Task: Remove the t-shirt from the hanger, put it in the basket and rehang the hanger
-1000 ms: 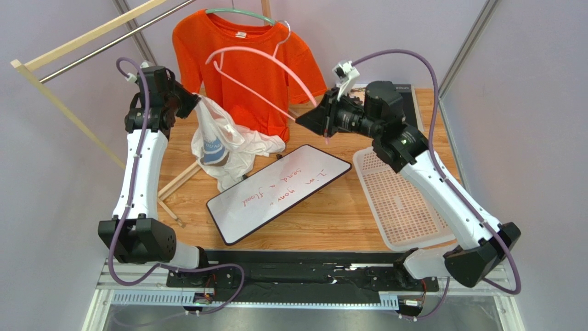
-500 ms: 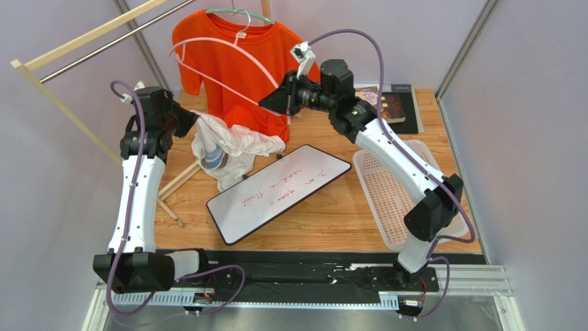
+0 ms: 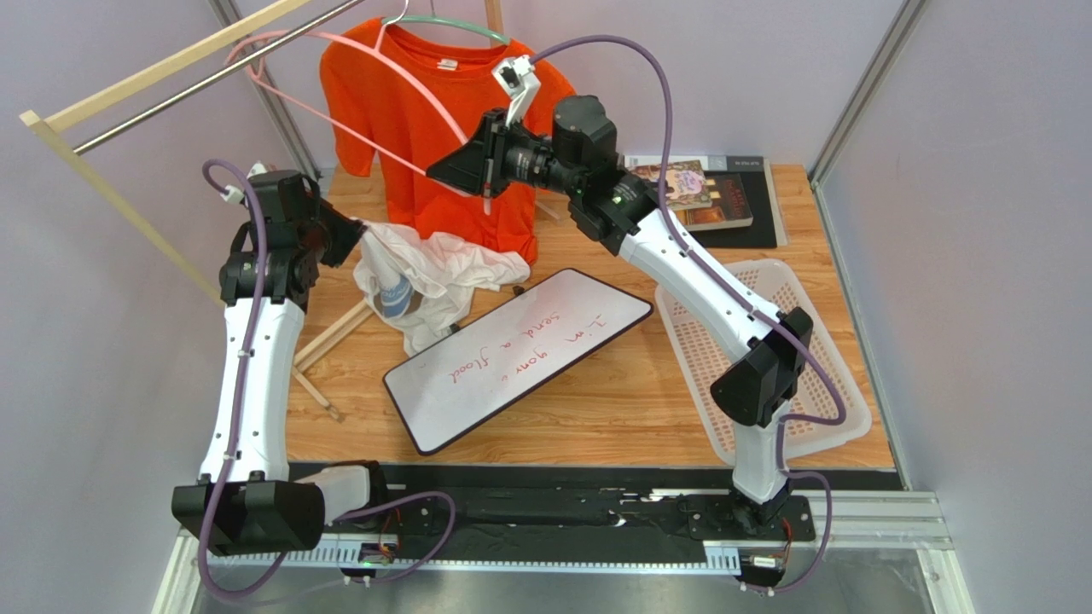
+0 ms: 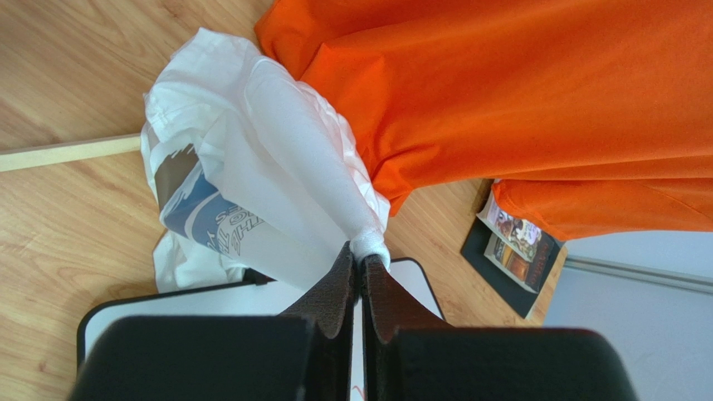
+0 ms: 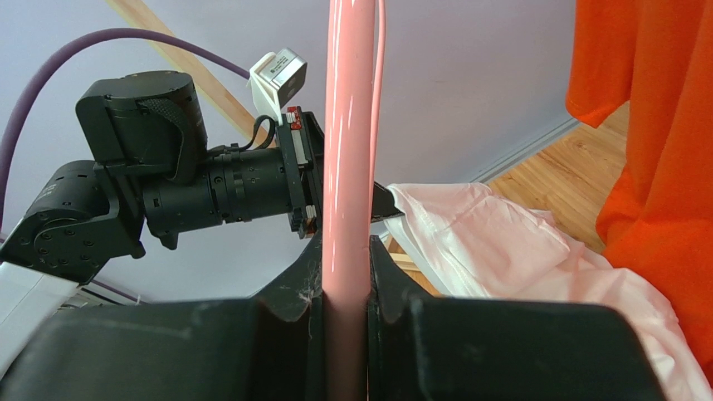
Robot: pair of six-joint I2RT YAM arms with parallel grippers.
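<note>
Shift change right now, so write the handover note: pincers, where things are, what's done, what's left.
Left pincer: shut on a fold of the white t-shirt; the rest of the shirt is heaped on the table.
Right pincer: shut on the pink hanger, held up with its hook end by the rack rail; hooked or not, cannot tell.
Done: the white t-shirt is off the pink hanger.
Left: probably release the shirt and park the hanger.
The orange t-shirt hangs on the green hanger.
</note>
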